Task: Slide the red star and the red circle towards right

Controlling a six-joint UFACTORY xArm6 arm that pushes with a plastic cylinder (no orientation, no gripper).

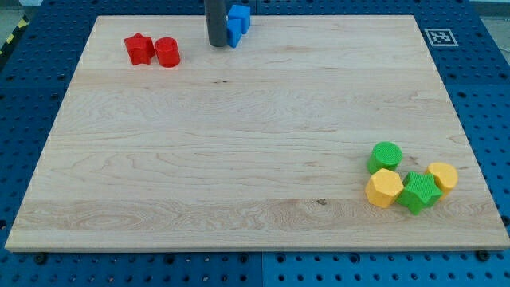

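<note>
Resting at view's top, touching blue block (237, 22): my tip (217, 45), a bare rod, gripping nothing. Sitting well left of it, side by side, touching: red star (139, 49), red circle (167, 52). Clustering bottom right: green and yellow blocks.

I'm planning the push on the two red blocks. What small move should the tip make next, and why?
Probably swing my tip to the view's left, past the red star. It now stands right of the red circle, beside the blue block, so pushing rightward needs it behind the star.
</note>
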